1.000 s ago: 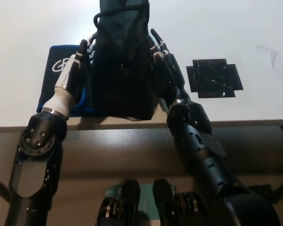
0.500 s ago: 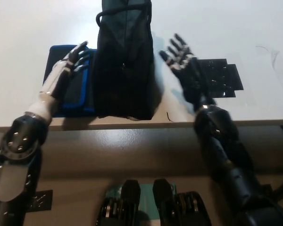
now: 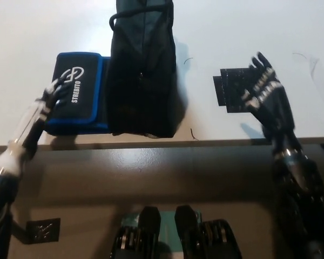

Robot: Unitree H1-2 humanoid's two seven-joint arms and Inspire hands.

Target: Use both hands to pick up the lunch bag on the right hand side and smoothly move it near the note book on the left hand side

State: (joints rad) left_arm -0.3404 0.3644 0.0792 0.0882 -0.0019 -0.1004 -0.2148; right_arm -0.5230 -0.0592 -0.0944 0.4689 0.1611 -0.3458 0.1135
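The black lunch bag (image 3: 141,70) stands upright on the white table (image 3: 32,32), its left side resting over the edge of a blue and black notebook (image 3: 75,100) with white lettering. My white left hand (image 3: 47,102) hovers open at the notebook's left edge, apart from the bag. Over to the right, my black right hand (image 3: 266,94) is open above a black tape mark, well clear of the bag. Neither hand holds anything.
A black cross-shaped tape mark (image 3: 238,89) lies on the table right of the bag, partly under my right hand. The table's front edge (image 3: 205,141) runs across the picture just below the bag and notebook.
Both hands let go of the bag's sides and spread outward, the left to the notebook's left edge, the right over the tape mark. The bag stays standing.
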